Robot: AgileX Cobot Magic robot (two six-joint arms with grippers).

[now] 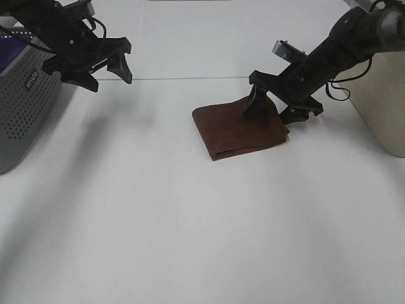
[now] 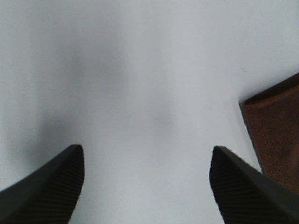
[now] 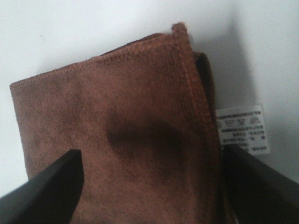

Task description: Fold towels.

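The dark reddish-brown towel (image 1: 237,130) lies folded into a rectangle on the white table (image 1: 190,221), right of centre. My right gripper (image 1: 271,113) is open over the towel's far right corner, one finger above the cloth and the other beside its edge. In the right wrist view the towel (image 3: 131,140) fills the space between the spread fingers (image 3: 46,191), and its white tag (image 3: 243,128) lies on the table at the corner. My left gripper (image 1: 111,79) is open and empty, raised at the far left. The left wrist view shows bare table and one towel edge (image 2: 275,130).
A grey perforated basket (image 1: 25,107) with a purple cloth (image 1: 16,41) inside stands at the left edge. A beige box-like object (image 1: 386,101) stands at the right edge. A seam (image 1: 177,78) crosses the table behind the towel.
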